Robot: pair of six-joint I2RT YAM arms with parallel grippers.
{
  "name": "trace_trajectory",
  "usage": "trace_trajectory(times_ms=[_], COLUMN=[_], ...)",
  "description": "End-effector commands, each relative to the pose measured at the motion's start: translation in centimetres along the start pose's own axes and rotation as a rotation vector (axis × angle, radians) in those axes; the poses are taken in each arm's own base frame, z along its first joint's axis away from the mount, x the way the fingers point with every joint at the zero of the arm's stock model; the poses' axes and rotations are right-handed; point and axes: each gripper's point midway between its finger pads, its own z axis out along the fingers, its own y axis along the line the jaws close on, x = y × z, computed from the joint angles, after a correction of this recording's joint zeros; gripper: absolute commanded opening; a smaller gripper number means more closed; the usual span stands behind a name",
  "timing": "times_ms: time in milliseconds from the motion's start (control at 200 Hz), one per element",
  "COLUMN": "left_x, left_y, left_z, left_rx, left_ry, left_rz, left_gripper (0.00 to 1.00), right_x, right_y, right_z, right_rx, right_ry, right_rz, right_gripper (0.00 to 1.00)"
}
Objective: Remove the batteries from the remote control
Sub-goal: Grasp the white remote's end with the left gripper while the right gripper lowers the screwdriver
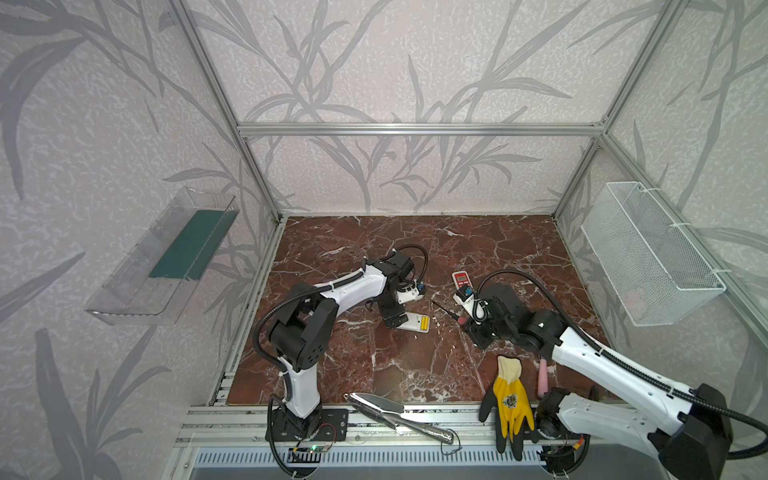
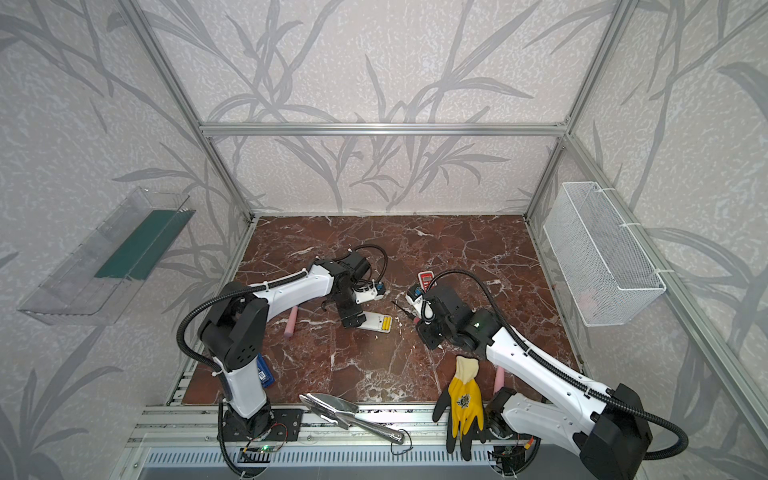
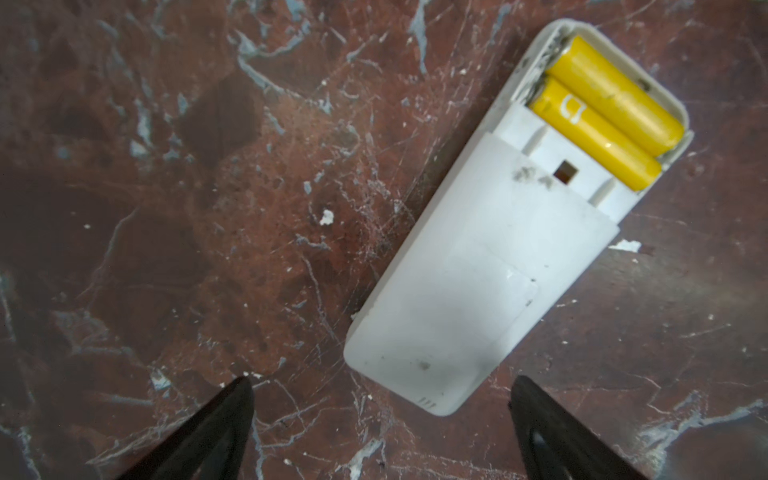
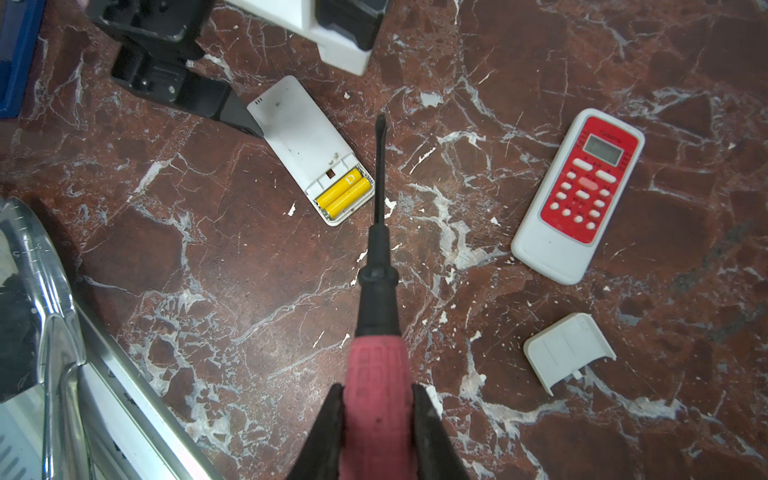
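Batteries, two bright yellow ones, lie side by side in the uncovered bay at one end of the white remote, which rests back-up on the marble table, just left of centre in both top views. We judge them light, rigid and slick-skinned, wedged snugly against their contacts. A plain pinch would likely slip, and levering one end up with a blade looks the better hold. Our left gripper has its jaws spread wide at the remote's closed end and grips nothing, with one fingertip seemingly touching its edge. Our right gripper is clamped on the pink handle of the screwdriver, whose tip sits just beside the bay. A red remote lies face up, well apart, with a loose cover near it. At the left of a top view a clear tray holds a green sheet. At the right the wire basket shows only a faint pinkish blur that we cannot identify.
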Motion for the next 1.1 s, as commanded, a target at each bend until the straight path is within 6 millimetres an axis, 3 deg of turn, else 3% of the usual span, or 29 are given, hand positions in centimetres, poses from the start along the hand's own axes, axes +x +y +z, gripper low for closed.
trace_trajectory(times_ms=[0,405,590,1095], left_x=[-0.6,0.1,1.5,2.5], left_y=[-1.3,-2.6,-3.0,-4.1], left_z=[-0.3,2.0,2.0,2.4], left_rx=[0.071,0.139,0.127,0.127], left_ry=[-0.005,0.083,0.120,0.105], left_rz=[0.082,0.089,0.052,-0.012], left_gripper=[0.96,0.89,0.86,0.73], right_x=[0.2,0.2,0.2,1.1], right_y=[0.3,0.6,0.7,1.1], right_z=[0.2,0.9,1.2,1.3], right_rx=[-0.020,-0.039,-0.045,-0.067], right_ry=[0.000,0.020,0.034,0.093], right_rz=[0.014,0.025,0.027,0.048], right_gripper=[0.00,0.00,0.00,0.00])
